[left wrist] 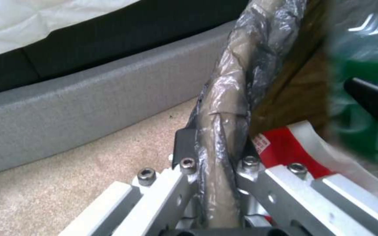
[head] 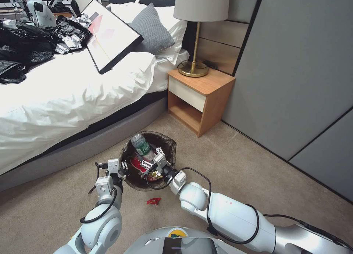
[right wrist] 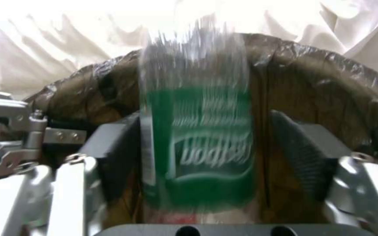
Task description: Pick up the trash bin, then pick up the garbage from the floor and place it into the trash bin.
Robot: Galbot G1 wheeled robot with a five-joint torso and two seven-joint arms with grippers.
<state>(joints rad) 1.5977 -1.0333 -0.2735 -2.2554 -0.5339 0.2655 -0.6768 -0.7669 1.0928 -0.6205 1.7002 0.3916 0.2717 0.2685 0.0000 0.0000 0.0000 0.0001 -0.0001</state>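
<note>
The trash bin [head: 167,140], lined with a dark bag, stands on the carpet beside the bed. My left gripper [head: 123,167] is shut on its left rim [left wrist: 237,65], one finger inside and one outside [left wrist: 217,144]. My right gripper [head: 154,160] is over the bin's mouth and stands open. A clear plastic bottle [head: 141,143] with a green label sits blurred between its pads [right wrist: 298,147], touching one and apart from the other [right wrist: 198,131]. A red-and-white cup [left wrist: 285,150] lies inside the bin. A small red wrapper [head: 153,201] lies on the carpet just in front of the bin.
The bed [head: 66,96] with white sheets and a grey base runs along the left, carrying a framed picture [head: 110,35] and black bags [head: 22,48]. A wooden nightstand [head: 200,96] with a lamp [head: 196,33] stands behind the bin. Grey wall panels [head: 294,70] close the right; carpet lies open there.
</note>
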